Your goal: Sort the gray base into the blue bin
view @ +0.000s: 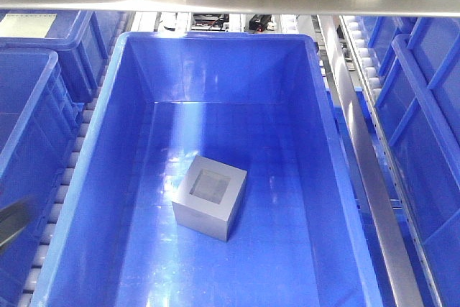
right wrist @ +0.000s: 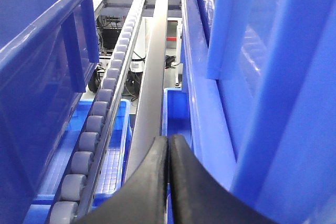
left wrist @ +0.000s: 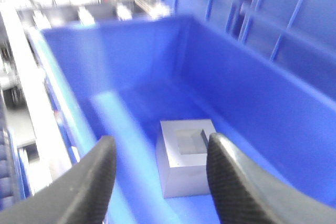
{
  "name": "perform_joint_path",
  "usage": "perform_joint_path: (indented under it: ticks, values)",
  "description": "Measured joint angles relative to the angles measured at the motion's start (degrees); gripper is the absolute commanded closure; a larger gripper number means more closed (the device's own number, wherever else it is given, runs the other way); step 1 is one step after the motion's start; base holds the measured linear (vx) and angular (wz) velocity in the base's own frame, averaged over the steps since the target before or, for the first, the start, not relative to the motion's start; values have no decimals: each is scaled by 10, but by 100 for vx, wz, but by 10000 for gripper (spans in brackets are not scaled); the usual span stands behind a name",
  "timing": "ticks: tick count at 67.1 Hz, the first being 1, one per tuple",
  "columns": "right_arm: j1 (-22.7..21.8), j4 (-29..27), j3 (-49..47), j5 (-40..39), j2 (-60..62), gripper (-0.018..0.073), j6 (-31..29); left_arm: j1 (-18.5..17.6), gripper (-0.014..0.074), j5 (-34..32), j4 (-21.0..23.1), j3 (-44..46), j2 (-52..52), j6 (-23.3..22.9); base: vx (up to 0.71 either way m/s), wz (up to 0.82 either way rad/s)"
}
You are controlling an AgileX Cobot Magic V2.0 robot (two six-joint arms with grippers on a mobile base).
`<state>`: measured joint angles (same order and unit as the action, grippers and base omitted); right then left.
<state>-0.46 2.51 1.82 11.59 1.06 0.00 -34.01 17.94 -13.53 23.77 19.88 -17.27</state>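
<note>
- Left gripper (left wrist: 160, 174) is seen at the bottom of the left wrist view with its two black fingers spread apart and nothing between them; it is released, and it hangs outside the blue bin (left wrist: 294, 95), off its left side.
- Right gripper (right wrist: 168, 182) is seen at the bottom centre of the right wrist view with its fingers pressed together and clenched on nothing, outside the bin, over a roller conveyor (right wrist: 97, 129) and a metal rail (right wrist: 152, 77).
- In the front-facing view the gray base (view: 210, 197) rests on the bin floor, slightly below and left of the frame's centre, recessed face upward, clear of all four walls of the blue bin (view: 115, 127).
- The base lies inside the bin already, so the sorting is judged all but complete; the step in hand is taken to be clearing the left arm.
- A straight upward lift of the left gripper is advised, with the fingers kept spread, so that the block is not nudged or caught.
- The right-hand wall and rim in the wrist view should be watched, since the bin is deep and its sides taper.
- Neighbouring blue crates (view: 32, 98) at the left of the frame should be avoided on the way up.
</note>
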Motion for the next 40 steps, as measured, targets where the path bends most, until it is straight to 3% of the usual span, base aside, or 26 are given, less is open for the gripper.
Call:
perform_joint_path:
  ticks: [10, 23, 40]
  values:
    - [0, 0, 0, 0, 0, 564, -3, 0, 287, 11, 0, -29, -54, 0, 0, 0]
    - [0, 0, 0, 0, 0, 564, -3, 0, 607, 9, 0, -36, -61, 0, 0, 0]
    - [0, 0, 0, 0, 0, 564, 0, 0, 605, 6, 0, -37, -61, 0, 0, 0]
